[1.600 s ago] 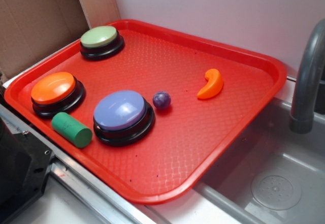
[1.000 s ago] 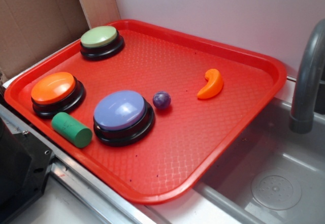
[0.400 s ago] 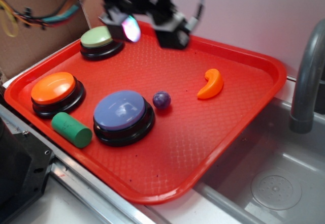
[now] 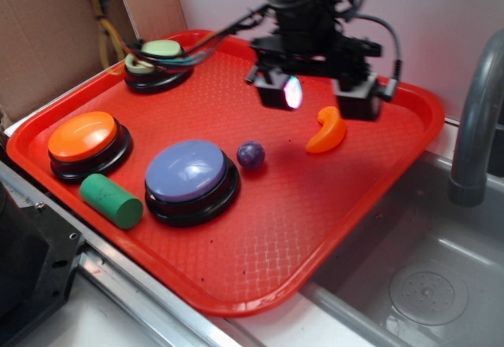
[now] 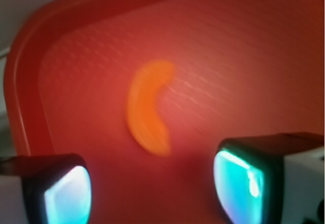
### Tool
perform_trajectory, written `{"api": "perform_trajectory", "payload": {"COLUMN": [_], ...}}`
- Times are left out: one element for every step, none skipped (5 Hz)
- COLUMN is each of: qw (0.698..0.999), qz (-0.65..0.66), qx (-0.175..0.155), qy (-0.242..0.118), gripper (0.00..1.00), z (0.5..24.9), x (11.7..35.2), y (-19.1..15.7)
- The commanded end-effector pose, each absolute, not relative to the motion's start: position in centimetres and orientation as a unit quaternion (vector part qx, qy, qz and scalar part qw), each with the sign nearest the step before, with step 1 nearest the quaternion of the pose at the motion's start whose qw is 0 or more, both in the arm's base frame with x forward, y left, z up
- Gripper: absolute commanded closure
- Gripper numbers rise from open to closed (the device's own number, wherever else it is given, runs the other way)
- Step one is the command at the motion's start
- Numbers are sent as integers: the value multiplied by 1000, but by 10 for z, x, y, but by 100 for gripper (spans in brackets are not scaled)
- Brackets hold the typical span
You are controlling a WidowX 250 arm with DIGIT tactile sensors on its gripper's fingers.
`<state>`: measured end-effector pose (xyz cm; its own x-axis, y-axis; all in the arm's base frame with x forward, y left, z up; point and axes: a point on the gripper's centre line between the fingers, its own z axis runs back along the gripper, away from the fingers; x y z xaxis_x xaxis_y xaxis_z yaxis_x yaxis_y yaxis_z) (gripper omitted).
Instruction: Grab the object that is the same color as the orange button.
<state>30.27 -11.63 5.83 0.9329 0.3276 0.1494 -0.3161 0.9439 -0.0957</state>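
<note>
While untouched on the tray (image 4: 378,182) — orange crescent (image 4: 326,130) below wide-open, empty fingers (image 4: 282,91).

The exterior view looks down at a slant from in front of and above the red tray (image 4: 378,197), far enough back to take in the whole tray, the cardboard (image 4: 55,40) behind at left and the sink (image 4: 425,284) and faucet (image 4: 476,119) at right. The wrist view rides on the hand (image 5: 152,188), facing down onto the tray (image 5: 254,56) from close up, blurred, its two fingers (image 5: 244,178) at the bottom edge. Both views share the tray's far corner and the orange crescent (image 4: 327,131) (image 5: 147,107) there.
</note>
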Motion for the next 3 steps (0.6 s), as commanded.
{"api": "perform_trajectory", "payload": {"qw": [977,977,978], "qz": [174,179,177], "qx": [-31,-32,-29], "qy": [-117,-110,-111], "gripper": [0,0,0], "z": [49,40,37], "x": [329,330,332], "y": [-122,-117,-113]}}
